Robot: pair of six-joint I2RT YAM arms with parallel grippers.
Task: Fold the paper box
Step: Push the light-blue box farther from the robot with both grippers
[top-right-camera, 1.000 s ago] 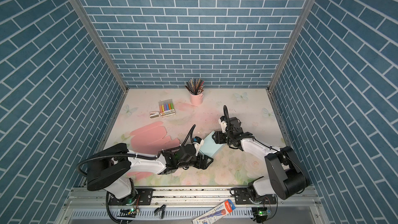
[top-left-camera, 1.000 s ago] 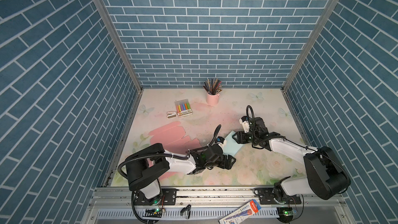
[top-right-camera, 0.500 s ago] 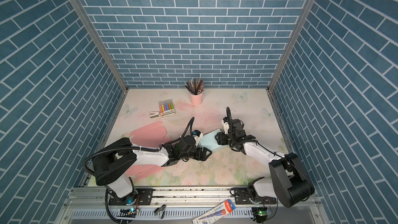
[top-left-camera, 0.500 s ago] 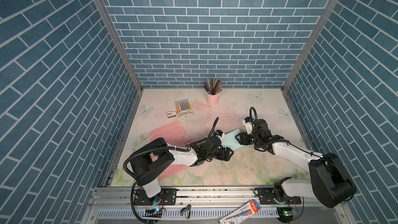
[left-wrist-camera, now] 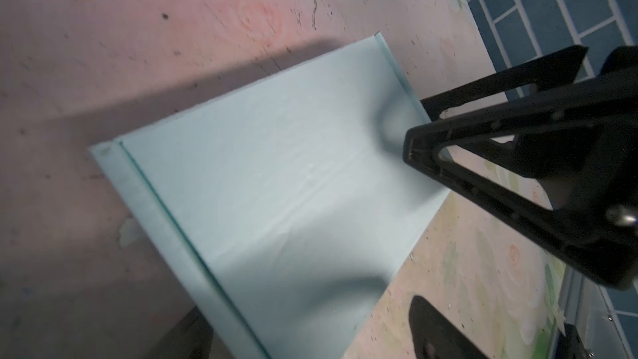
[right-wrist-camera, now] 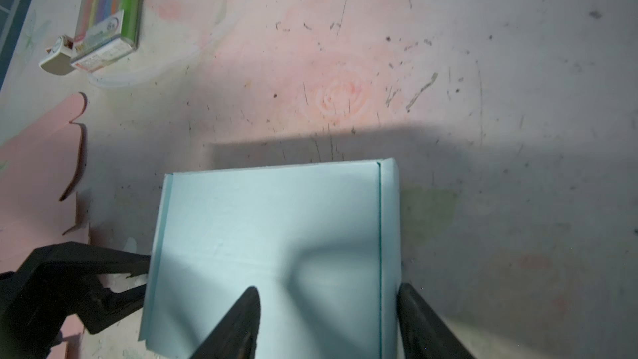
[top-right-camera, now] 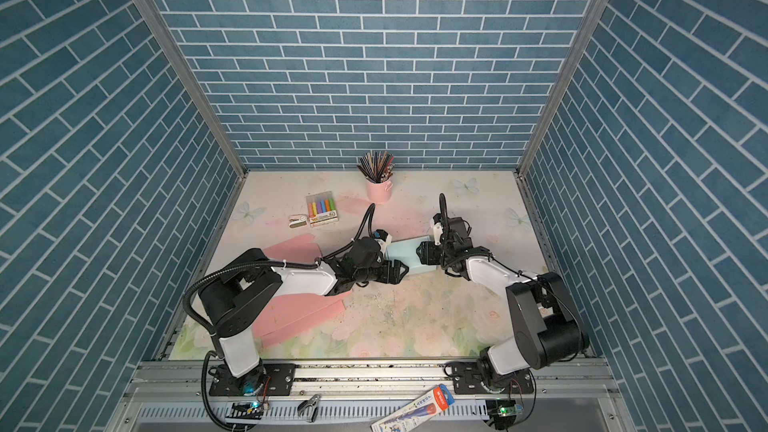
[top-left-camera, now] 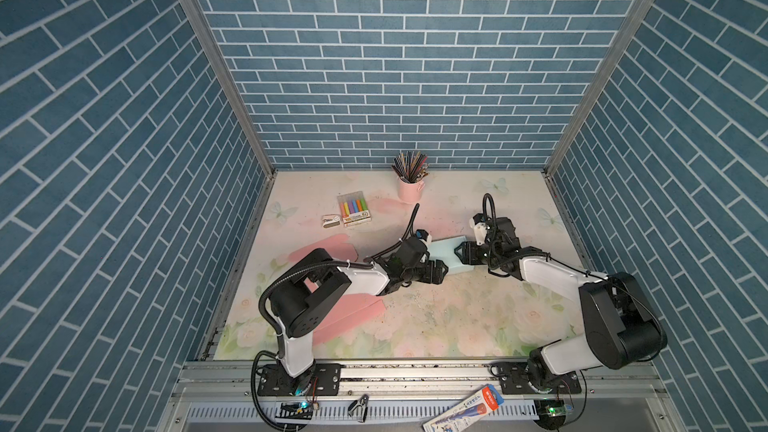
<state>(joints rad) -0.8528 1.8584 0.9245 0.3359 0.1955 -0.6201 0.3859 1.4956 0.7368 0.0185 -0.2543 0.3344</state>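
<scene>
Paper box (top-left-camera: 448,257): pale blue, closed and lying flat, lid up, near the middle of the floral table (top-left-camera: 457,326). In both top views you find it between your two grippers, and the right wrist view shows a narrow side strip along one edge of it (right-wrist-camera: 276,229). Left gripper (top-left-camera: 435,275): jaws spread wide, holding nothing. In the left wrist view its fingers (left-wrist-camera: 435,333) stand apart at either side of the box's near end, and you cannot tell whether they touch the cardboard. Right gripper (top-left-camera: 460,253): jaws parted, gripping nothing, set at the opposite end of the box. One finger (right-wrist-camera: 238,329) reaches over the lid and casts a shadow on it, while the other sits just beside the outer wall. Pink cardboard blanks (top-left-camera: 349,317): flat, under and beside the left arm. Marker pack (top-left-camera: 354,209) and small white object (top-left-camera: 331,221): close together toward the back left. Pink cup of pencils (top-left-camera: 409,189): upright near the back wall. Black clip (top-left-camera: 359,407) and packaged pen (top-left-camera: 465,407): on the front rail, well apart from the box.
</scene>
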